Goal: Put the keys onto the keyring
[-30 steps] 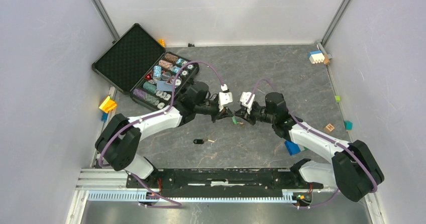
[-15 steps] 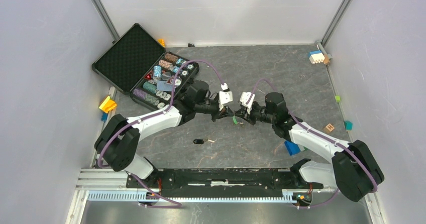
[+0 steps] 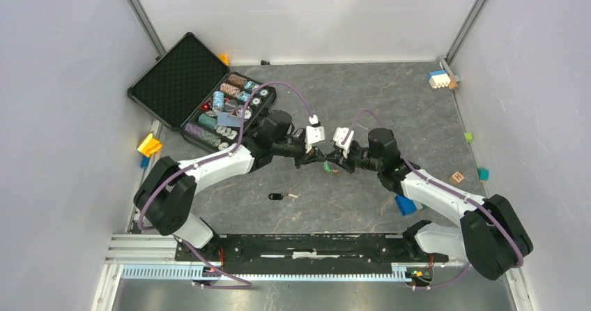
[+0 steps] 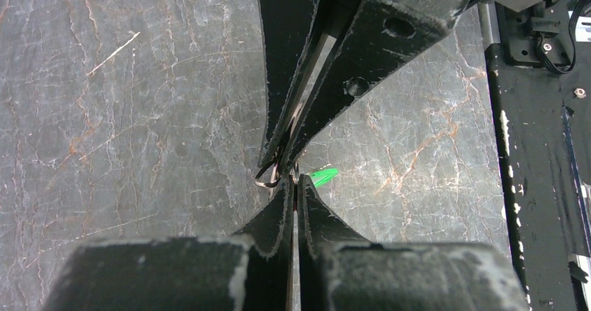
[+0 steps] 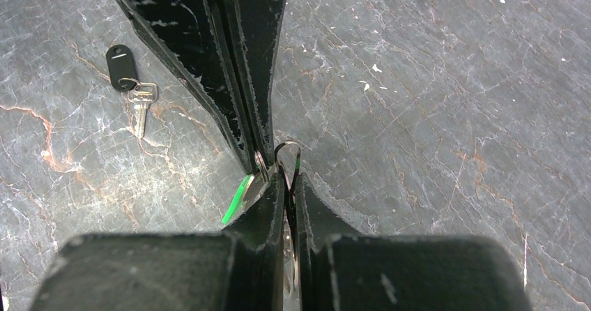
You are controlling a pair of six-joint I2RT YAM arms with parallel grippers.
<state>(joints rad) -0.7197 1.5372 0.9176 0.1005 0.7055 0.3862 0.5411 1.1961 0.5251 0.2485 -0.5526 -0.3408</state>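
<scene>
Threading: left gripper [image 4: 293,187] pinching green key [image 4: 324,177] just beside ring [image 5: 286,143], right gripper [image 5: 284,178] pinching ring; hold both clamped, steer key's hole onto ring's split end, then rotate slowly.

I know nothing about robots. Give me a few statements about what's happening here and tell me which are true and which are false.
1. The black-headed key lies on the table, in neither gripper. True.
2. The black case is closed. False: it lies open, with rows of chips showing.
3. The left gripper and the right gripper meet tip to tip. True.
4. The right gripper is wide open. False: it is shut on the keyring.
5. The green-headed key lies far from both arms. False: the left gripper holds it, right where the two arms meet.
</scene>
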